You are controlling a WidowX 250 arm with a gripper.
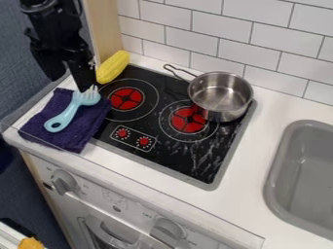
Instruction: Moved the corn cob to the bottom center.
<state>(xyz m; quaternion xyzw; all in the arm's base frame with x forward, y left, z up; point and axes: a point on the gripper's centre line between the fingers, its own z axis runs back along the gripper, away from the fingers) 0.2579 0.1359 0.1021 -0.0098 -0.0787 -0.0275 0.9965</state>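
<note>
Gripper (69, 82) is hanging open near the blue brush (70, 109); I am recording the corn cob (113, 67) as lying at the stove's (170, 158) upper-left corner, with the whole move to bottom center outstanding

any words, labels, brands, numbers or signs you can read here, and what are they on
Nothing here reads clearly enough to quote.
Marks around the red dials on the cooktop: too small to read.
Print by the right knob on the appliance front: too small to read.
</note>
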